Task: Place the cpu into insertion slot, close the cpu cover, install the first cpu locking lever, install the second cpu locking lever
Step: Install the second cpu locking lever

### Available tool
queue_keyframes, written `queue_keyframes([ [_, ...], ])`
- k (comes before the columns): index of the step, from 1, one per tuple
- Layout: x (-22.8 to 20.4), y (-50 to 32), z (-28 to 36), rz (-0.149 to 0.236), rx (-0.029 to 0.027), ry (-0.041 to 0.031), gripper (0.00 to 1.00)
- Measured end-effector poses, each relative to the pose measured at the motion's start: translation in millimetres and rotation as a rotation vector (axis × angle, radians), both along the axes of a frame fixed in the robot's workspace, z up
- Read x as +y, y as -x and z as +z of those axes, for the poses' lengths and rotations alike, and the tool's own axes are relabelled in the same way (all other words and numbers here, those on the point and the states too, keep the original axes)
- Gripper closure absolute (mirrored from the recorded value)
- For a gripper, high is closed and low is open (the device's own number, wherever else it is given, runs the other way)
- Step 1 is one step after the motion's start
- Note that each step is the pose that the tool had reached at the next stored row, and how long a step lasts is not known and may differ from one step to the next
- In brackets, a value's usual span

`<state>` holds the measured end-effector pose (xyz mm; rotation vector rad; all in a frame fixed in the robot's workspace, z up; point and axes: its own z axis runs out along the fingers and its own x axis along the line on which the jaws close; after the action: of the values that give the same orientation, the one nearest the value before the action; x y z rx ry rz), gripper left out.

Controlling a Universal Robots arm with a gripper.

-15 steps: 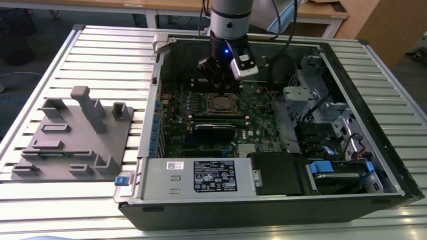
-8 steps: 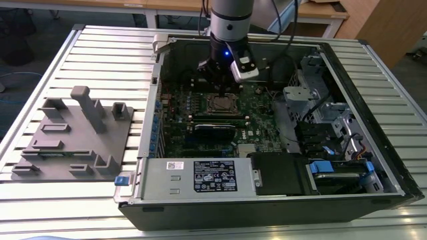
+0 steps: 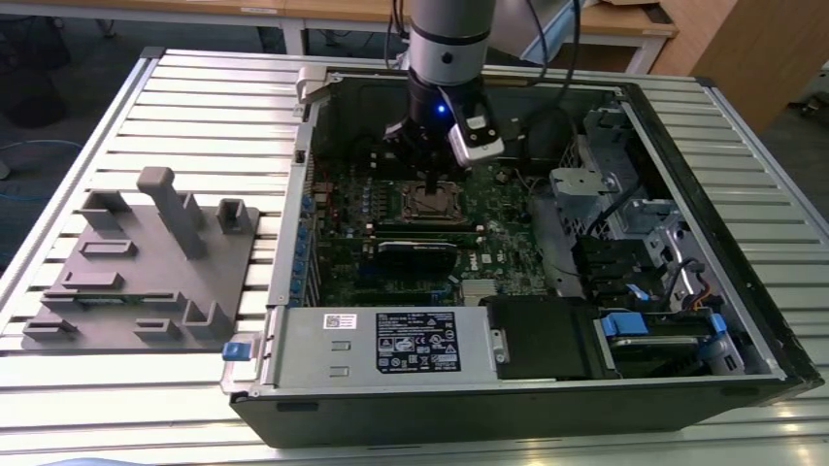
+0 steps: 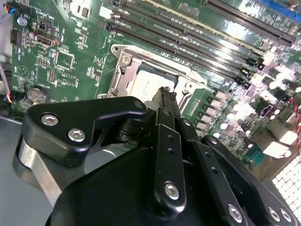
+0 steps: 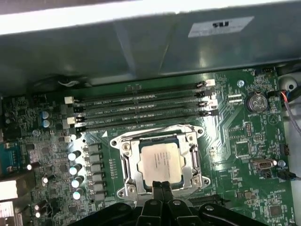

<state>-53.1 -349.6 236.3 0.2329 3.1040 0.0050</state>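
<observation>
The cpu lies flat in the insertion slot on the green board, its dull silver top showing. The cpu cover, a silvery frame, lies down around the chip with the chip showing through its window. My gripper is shut, with its black fingers pressed together and nothing visible between them. Its tips sit at the socket's edge beside the chip. In the exterior view the arm stands straight above the socket inside the open case, with the gripper low over it.
Long black memory slots run beside the socket, with the grey case wall beyond them. A power supply and drive cage fill the case's other parts. A grey fixture block stands on the slatted table at the exterior view's left.
</observation>
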Motion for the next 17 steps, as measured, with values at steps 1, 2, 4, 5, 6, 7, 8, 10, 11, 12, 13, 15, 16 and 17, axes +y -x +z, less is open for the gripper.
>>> queue_keyframes([
  [1, -1.1, 0.0, 0.0, 0.000, 0.0000, 0.0000, 0.90],
  [2, -2.5, 0.0, 0.0, 0.000, 0.0000, -0.0001, 0.90],
  [4, -5.0, 0.0, 0.0, 0.000, 0.0000, -0.0003, 0.90],
  [5, -6.4, 0.0, 0.0, 0.000, 0.0000, -0.0005, 0.90],
  [6, -7.7, 0.0, 0.0, 0.000, 0.0000, -0.0007, 0.90],
  [7, -9.0, 0.0, 0.0, 0.000, 0.0000, -0.0008, 0.90],
  [8, -10.1, 0.0, 0.0, 0.000, 0.0000, -0.0010, 0.90],
  [10, -12.2, 0.0, 0.0, 0.000, 0.0000, -0.0010, 0.90],
  [11, -13.2, 0.0, 0.0, 0.000, 0.0000, -0.0011, 0.90],
  [12, -14.2, 0.0, 0.0, 0.000, 0.0000, -0.0011, 0.90],
  [13, -15.2, 0.0, 0.0, 0.000, 0.0001, -0.0011, 0.90],
  [15, -17.1, 0.0, 0.0, 0.000, 0.0000, -0.0013, 0.90],
  [16, -18.0, 0.0, 0.0, 0.000, 0.0000, -0.0014, 0.90],
  [17, -18.9, 0.0, 0.0, 0.000, 0.0001, -0.0015, 0.90],
])
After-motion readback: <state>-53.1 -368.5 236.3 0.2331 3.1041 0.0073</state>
